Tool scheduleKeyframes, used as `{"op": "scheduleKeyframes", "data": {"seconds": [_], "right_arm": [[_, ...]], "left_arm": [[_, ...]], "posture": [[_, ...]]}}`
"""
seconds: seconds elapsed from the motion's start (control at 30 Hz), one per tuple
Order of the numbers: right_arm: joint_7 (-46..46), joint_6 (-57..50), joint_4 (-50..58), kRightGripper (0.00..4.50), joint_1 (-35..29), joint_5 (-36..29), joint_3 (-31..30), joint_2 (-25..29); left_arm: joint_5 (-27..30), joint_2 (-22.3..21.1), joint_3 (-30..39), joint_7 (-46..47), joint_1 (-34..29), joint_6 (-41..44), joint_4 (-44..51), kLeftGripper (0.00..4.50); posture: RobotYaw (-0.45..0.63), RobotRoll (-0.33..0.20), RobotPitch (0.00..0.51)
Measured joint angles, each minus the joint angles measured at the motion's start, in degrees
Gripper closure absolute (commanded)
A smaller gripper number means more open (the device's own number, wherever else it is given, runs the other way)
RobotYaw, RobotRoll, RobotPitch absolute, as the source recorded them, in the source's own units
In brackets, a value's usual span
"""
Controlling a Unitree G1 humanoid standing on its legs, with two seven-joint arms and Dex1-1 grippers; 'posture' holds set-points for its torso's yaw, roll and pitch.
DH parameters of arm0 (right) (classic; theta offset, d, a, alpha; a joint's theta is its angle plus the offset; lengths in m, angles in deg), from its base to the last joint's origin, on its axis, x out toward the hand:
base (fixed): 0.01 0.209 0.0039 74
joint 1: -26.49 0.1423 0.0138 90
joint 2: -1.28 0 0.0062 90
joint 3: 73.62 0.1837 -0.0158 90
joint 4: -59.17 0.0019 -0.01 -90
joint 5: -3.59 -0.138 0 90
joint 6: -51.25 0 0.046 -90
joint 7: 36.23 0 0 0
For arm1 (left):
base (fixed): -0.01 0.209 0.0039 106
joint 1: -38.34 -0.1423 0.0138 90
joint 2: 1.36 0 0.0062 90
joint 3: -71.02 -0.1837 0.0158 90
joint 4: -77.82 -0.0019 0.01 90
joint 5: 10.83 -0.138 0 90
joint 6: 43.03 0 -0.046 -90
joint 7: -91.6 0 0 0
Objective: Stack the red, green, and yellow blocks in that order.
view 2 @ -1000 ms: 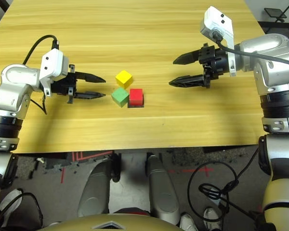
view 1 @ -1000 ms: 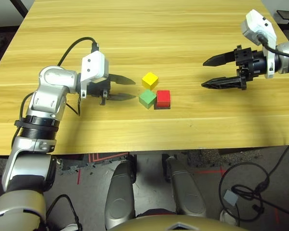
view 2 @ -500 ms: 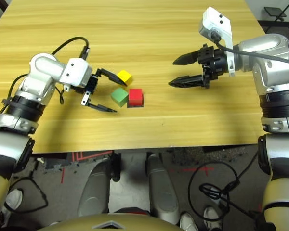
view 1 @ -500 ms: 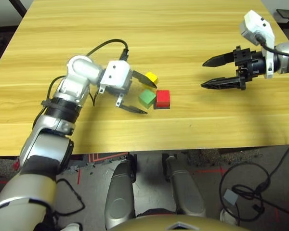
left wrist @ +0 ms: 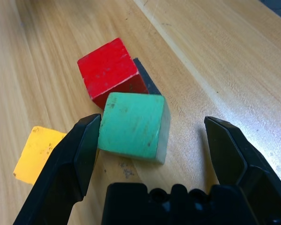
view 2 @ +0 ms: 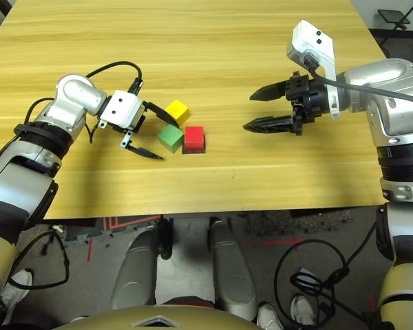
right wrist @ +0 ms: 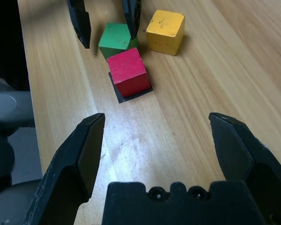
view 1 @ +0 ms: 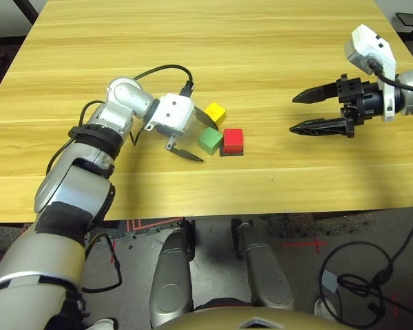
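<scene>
On the light wooden table (view 1: pixel 261 41), the robot's black two-fingered right gripper (view 1: pixel 304 112) hangs spread wide and empty, well to the right of the small matte red cube (view 1: pixel 233 139). The black two-fingered left gripper (view 1: pixel 198 136) is spread open astride the pale green cube (view 1: pixel 209 141), which touches the red cube's left side. The bright yellow cube (view 1: pixel 215 112) lies just behind the green one, and the red cube rests on a thin flat black square (right wrist: pixel 131 93).

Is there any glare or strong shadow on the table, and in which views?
Right wrist view: a bright glare patch on the table, between the open right fingers. Left wrist view: the green block casts a soft shadow beside it; the red block is bright on top and darker on its near side. Left eye view: short, soft shadows under the yellow block and the left gripper.
</scene>
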Motion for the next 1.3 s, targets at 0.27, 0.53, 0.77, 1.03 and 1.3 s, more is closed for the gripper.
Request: {"op": "scheduleKeyframes", "data": {"seconds": [0.27,0.53,0.77,1.03,1.3], "right_arm": [[-0.22,0.0,0.02,0.0,0.0,-0.53,0.0,-0.1],[-0.3,0.08,0.01,0.0,0.0,-0.72,0.0,-0.13],[-0.42,0.59,-0.12,0.0,0.01,-0.72,0.0,-0.29],[-0.56,1.17,-0.35,0.0,0.01,-0.69,-0.01,-0.49],[-0.57,1.77,-0.91,0.0,0.03,-0.44,-0.02,-0.56]], "left_arm": [[-3.54,1.38,1.2,-0.04,0.12,-0.93,-4.57,0.01],[-5.78,2.46,5.19,-0.05,0.11,1.88,-5.13,0.01],[-8.03,3.5,9.05,0.91,-0.23,10.24,-3.36,0.01],[-10.28,3.15,10.67,1.84,-3.28,17.33,1.28,0.01],[-10.23,2.51,12.22,1.75,-5.76,23.96,6.74,2.33]], "posture": [[-0.13,-0.107,0.279],[-0.13,-0.105,0.281],[-0.12,-0.103,0.281],[-0.12,-0.103,0.284],[-0.12,-0.106,0.283]]}}
